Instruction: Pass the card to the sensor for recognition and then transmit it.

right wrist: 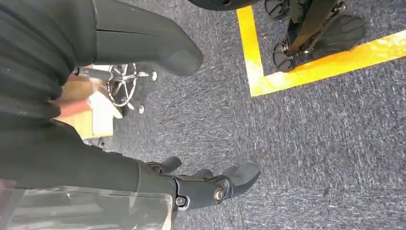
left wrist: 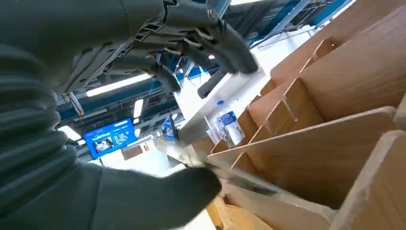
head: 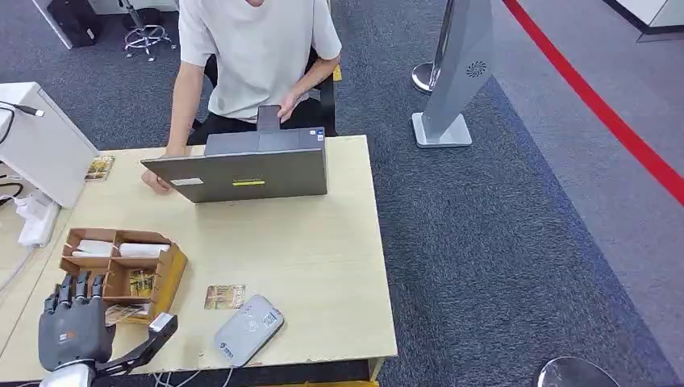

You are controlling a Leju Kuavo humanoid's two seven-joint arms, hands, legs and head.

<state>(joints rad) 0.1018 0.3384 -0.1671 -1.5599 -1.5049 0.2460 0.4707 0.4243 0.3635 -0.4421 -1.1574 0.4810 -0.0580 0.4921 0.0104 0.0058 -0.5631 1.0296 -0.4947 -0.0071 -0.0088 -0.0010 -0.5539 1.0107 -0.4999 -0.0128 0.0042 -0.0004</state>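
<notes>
Plainly, the left hand is here for a card. In the head view it sits at the table's 7 o'clock corner, fingers up and spread, right against the near side of the box, whose open compartments act as the card store. The near compartment holds a card, at about 1 o'clock from the hand.

In the left wrist view the thumb lies along a thin card edge at the box's wall, while the fingers stand well away from it. That is a wide hand with nothing pinched yet, probably set to close on the card.

The sensor lies flat at the table's 6 o'clock edge, near enough for this arm to swing a card over it. A loose card rests just beside the sensor, at its 11 o'clock.

A person sits at 12 o'clock behind a laptop, likely the one to receive the card after reading.

The right hand hangs over the carpet, thumb and fingers apart and holding nothing, apparently kept out of the way.
</notes>
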